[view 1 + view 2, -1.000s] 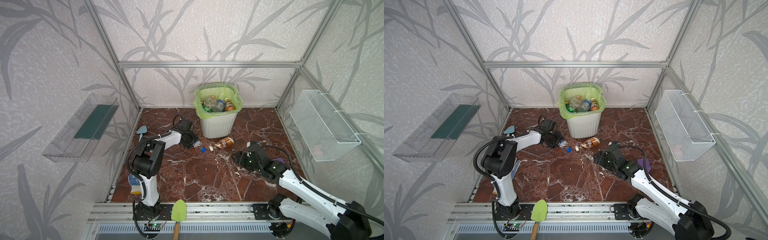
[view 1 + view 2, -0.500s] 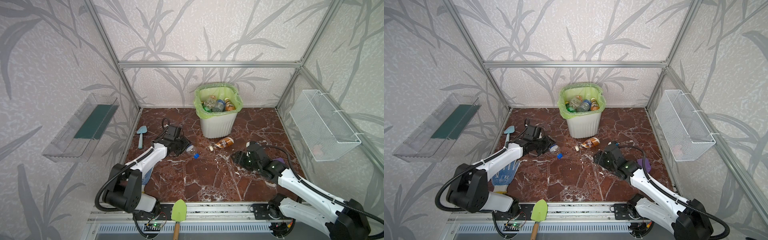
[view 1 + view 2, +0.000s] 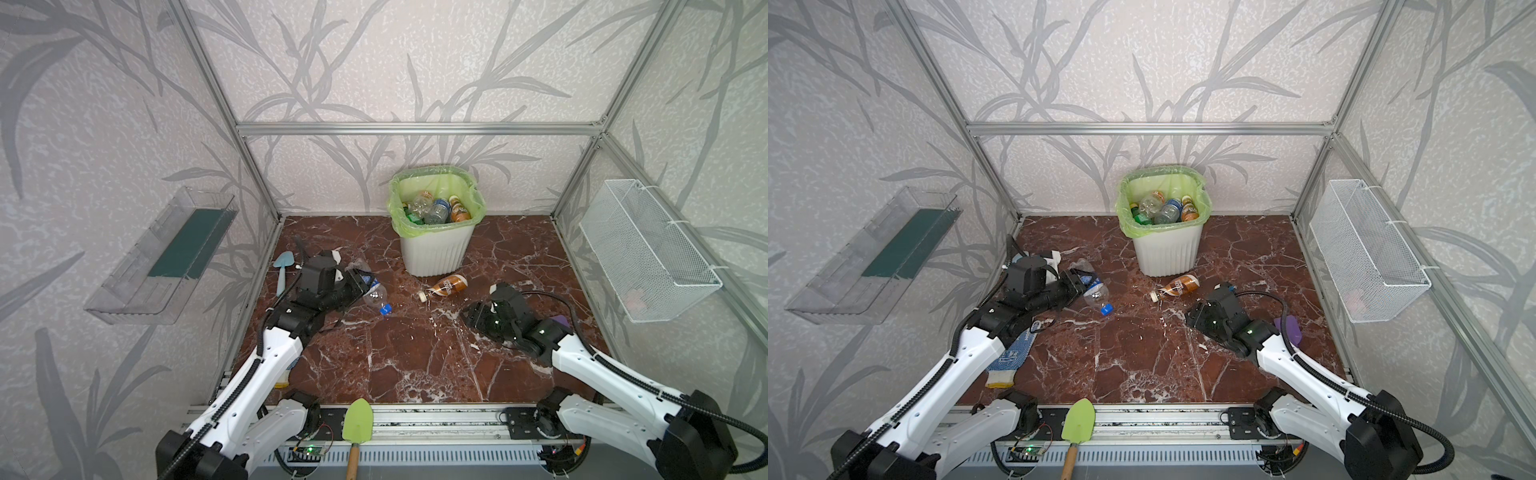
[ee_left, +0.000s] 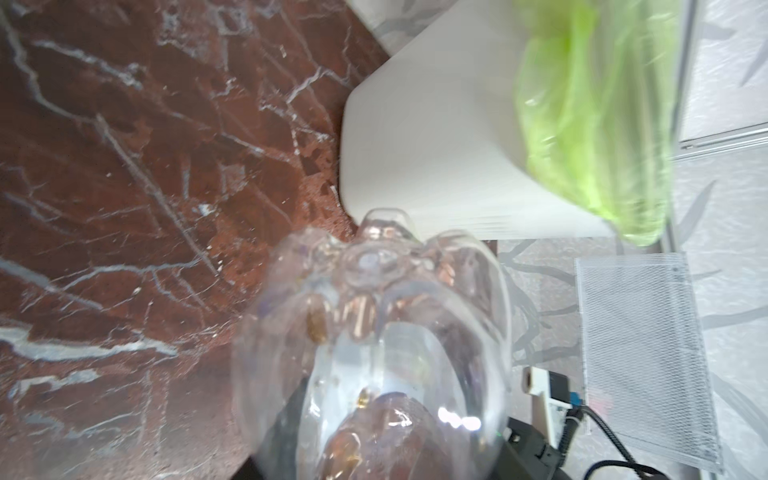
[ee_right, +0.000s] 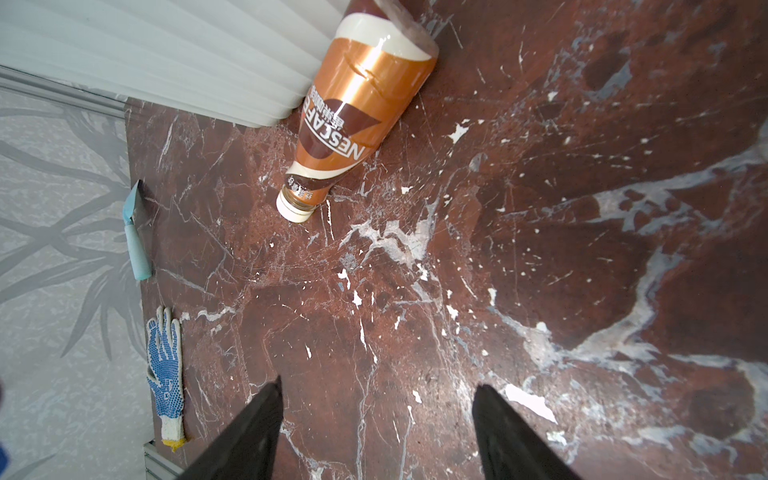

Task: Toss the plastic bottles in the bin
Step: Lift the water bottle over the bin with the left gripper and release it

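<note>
My left claw (image 3: pixel 360 279) is clamped on the clear bottle (image 3: pixel 374 293), cap down, left of the bin (image 3: pixel 436 253). My right claw (image 5: pixel 374 419) is spread, empty; the brown bottle (image 5: pixel 357 112) lies ahead, against the bin.

Both arms are the same build: glossy white shell links with chunky black joints, and the left arm (image 3: pixel 266 365) has a row of small dark screw holes down its long link plus a ribbed black cable hugging the side. The right arm (image 3: pixel 615 374) runs a smooth black cable looping off its wrist, with tiny green lights on the black wrist block. Each ends in a black gripper; the right gripper (image 5: pixel 376 432) has plain, matte, wedge-shaped black fingers (image 5: pixel 249 432).
</note>
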Robot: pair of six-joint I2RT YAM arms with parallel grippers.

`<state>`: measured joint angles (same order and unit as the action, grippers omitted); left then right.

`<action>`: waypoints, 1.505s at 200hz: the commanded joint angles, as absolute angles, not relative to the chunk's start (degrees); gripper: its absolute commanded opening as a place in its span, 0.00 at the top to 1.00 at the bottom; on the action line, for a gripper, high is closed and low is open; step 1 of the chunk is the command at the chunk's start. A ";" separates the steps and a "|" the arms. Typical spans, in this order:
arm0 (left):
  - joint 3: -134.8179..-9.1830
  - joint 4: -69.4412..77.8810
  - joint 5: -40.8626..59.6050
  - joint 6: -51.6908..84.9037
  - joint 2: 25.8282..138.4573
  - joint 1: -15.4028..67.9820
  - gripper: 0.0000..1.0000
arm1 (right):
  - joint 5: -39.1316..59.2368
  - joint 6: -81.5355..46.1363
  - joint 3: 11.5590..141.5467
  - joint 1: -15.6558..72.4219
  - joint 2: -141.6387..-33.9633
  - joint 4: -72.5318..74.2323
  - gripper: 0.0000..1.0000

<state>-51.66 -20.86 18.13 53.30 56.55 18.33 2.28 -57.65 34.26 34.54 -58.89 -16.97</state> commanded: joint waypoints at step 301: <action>-68.02 -24.83 13.60 45.87 60.92 19.95 0.03 | -0.97 -63.75 41.30 34.31 -64.16 -18.42 0.24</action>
